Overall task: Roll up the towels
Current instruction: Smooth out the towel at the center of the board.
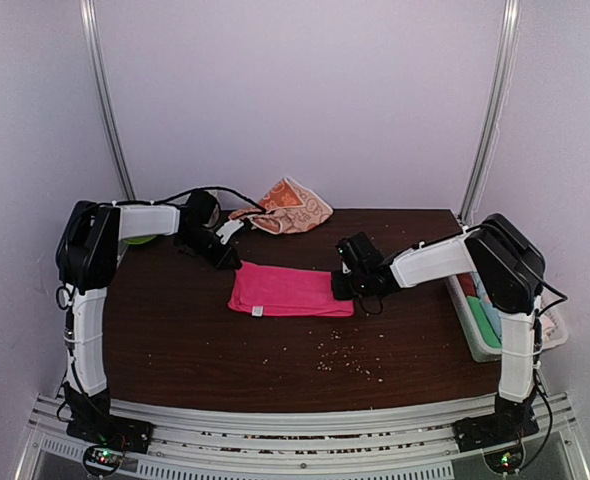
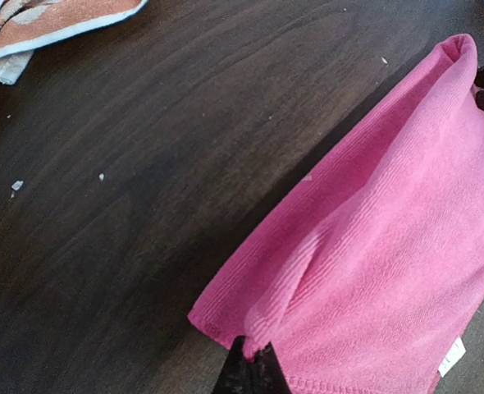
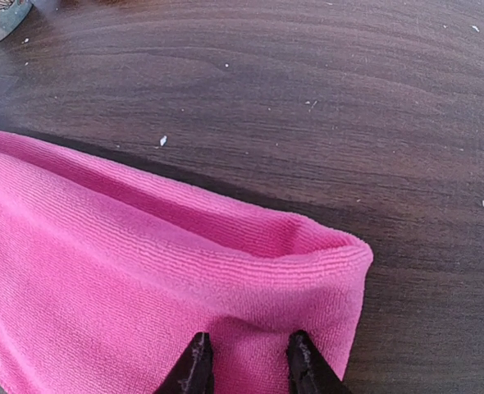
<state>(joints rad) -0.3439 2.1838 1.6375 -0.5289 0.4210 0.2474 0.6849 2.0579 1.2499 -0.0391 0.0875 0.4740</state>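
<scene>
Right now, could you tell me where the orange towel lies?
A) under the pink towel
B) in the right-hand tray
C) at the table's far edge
C: the orange towel lies bunched at the table's far edge, bare wood between it and the pink towel.

This is a robot test cell in a lab. A dark brown wood-grain bench (image 1: pixel 175 340) stands boxed in by plain white wall panels (image 1: pixel 305 100), with two silver metal posts (image 1: pixel 106 100) rising behind it. Along the bench's near edge runs a slotted aluminium rail (image 1: pixel 305 422). Two white-and-black robot arms (image 1: pixel 87 340) are bolted onto it, beside small circuit boards with green lights (image 1: pixel 101 458).
</scene>
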